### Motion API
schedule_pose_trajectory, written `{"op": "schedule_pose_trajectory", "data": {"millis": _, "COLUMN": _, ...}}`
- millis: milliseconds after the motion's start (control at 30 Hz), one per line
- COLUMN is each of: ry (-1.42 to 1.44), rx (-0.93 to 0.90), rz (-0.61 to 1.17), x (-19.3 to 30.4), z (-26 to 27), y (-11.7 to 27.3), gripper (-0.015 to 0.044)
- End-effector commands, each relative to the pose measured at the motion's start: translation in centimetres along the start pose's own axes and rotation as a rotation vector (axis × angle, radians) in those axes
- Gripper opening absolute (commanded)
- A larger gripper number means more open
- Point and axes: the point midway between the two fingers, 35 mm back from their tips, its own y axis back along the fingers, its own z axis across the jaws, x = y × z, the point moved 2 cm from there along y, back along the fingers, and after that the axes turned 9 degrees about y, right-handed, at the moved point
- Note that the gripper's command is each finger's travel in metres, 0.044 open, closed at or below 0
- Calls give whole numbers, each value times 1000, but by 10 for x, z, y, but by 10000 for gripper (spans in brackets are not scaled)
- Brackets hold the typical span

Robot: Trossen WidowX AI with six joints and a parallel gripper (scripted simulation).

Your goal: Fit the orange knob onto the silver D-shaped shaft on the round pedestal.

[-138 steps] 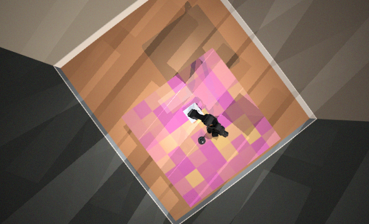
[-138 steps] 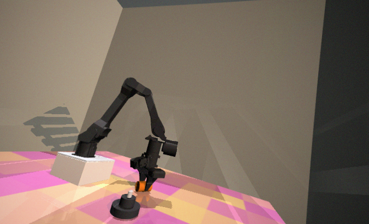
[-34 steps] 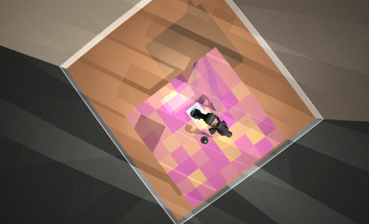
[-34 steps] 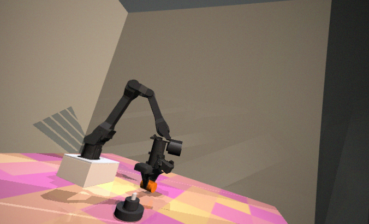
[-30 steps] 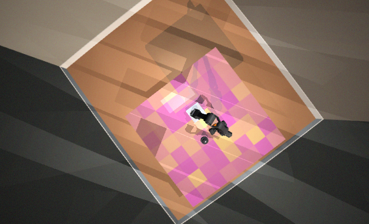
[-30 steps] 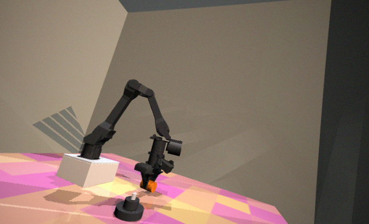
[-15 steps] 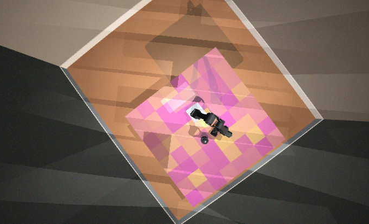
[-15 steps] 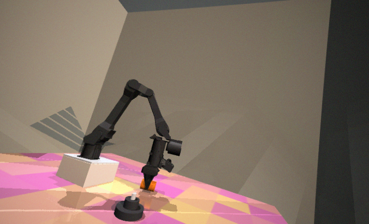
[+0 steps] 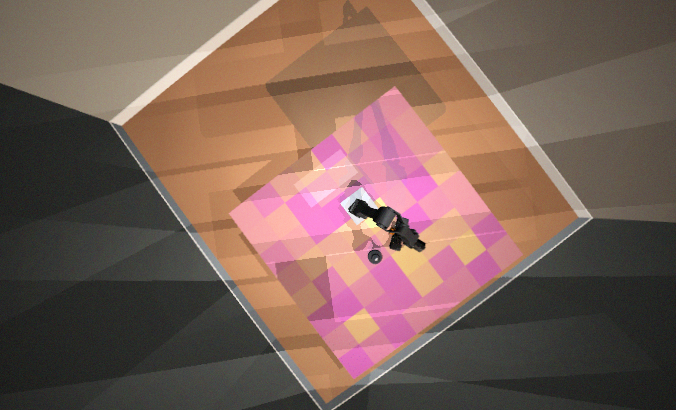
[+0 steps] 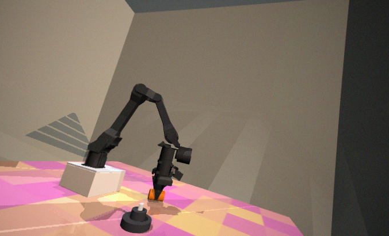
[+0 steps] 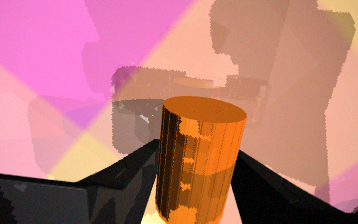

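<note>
The orange knob (image 10: 151, 194) (image 11: 205, 150) is a cylinder held on its side just above the mat, its long axis roughly level in the exterior view. My gripper (image 10: 157, 195) (image 11: 194, 150) points down and is shut on the knob's sides. The wrist view shows one plain round end face; no hole is visible. In the top view the arm mostly covers the knob. The dark round pedestal (image 9: 369, 258) (image 10: 136, 225) stands upright, nearer the exterior camera and left of the knob there. Its bare silver shaft (image 10: 141, 206) points up; its flat side cannot be made out.
The arm's white base block (image 10: 79, 178) stands behind and left of the pedestal in the exterior view. The pink, orange and yellow checkered mat (image 9: 396, 280) (image 10: 243, 225) lies under everything. Shadows of the arm fall across it, also in the wrist view.
</note>
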Motion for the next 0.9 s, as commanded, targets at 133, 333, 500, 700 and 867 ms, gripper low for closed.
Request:
{"op": "schedule_pose_trajectory", "data": {"millis": 133, "ry": 267, "rx": 2, "rz": 0, "x": 0, "z": 0, "y": 1, "gripper": 179}}
{"op": "schedule_pose_trajectory", "data": {"millis": 333, "ry": 354, "rx": 2, "rz": 0, "x": 0, "z": 0, "y": 1, "gripper": 179}}
{"op": "schedule_pose_trajectory", "data": {"millis": 500, "ry": 354, "rx": 2, "rz": 0, "x": 0, "z": 0, "y": -3, "gripper": 179}}
{"op": "schedule_pose_trajectory", "data": {"millis": 700, "ry": 354, "rx": 2, "rz": 0, "x": 0, "z": 0, "y": -14, "gripper": 179}}
{"op": "schedule_pose_trajectory", "data": {"millis": 867, "ry": 349, "rx": -4, "rz": 5, "x": 1, "z": 0, "y": -12, "gripper": 260}}
